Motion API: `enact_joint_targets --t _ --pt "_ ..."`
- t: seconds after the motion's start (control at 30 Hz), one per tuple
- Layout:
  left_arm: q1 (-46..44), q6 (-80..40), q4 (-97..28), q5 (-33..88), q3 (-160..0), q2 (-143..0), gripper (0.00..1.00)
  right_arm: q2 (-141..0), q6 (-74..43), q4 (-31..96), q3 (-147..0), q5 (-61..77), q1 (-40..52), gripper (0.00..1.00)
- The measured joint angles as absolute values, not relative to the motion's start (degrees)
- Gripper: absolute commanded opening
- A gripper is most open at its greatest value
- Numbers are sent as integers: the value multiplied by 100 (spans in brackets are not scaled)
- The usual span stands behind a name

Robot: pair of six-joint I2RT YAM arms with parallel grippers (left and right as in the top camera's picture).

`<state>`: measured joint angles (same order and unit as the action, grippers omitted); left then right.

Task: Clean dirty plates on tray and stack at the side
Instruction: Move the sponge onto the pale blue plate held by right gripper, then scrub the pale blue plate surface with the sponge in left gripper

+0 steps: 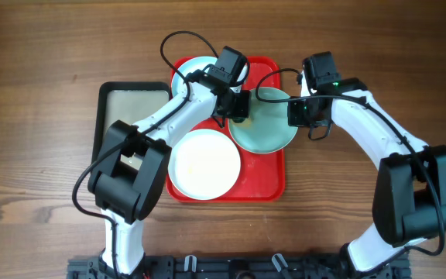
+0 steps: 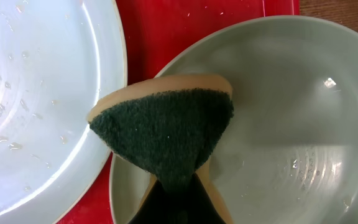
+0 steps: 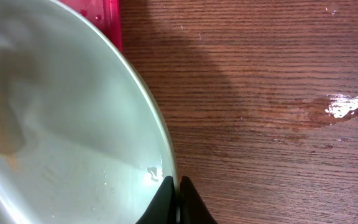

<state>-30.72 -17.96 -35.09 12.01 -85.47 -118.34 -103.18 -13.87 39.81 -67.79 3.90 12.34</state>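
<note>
Three pale plates lie on the red tray. A white plate sits at the tray's front. Another plate at the back left is partly hidden under my left arm. The aqua plate at the right overhangs the tray's edge. My right gripper is shut on this plate's right rim. My left gripper is shut on a sponge, dark green scouring face with a tan foam back. The sponge rests on the aqua plate's inner left side, beside the white plate.
A black-rimmed basin of cloudy water stands left of the tray. Bare wooden table lies right of the tray, with a wet patch on it. Only my left arm crosses over the tray's back half.
</note>
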Motion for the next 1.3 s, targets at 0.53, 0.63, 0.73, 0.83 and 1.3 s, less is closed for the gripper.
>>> enact_joint_targets --t 0.53,0.63,0.73,0.83,1.3 --pt "-3205 -1804 -3380 1037 -8560 -12130 4 -10318 -1389 3977 -6775 401 1232 4" --pt "-3240 -1881 -3387 991 -8578 -12130 4 -10318 -1387 3977 -6772 421 1232 4" --pt "-3352 -1918 -3385 878 -8580 -12130 4 -10318 -1387 3975 -6772 447 1227 4" --pt "-3494 -1925 -3387 814 -8624 -12178 4 -10318 -1385 3977 -6751 447 1216 4" --pt "-3485 -1997 -3142 3306 -8689 -12442 4 -10320 -1363 3957 -6683 475 1190 4"
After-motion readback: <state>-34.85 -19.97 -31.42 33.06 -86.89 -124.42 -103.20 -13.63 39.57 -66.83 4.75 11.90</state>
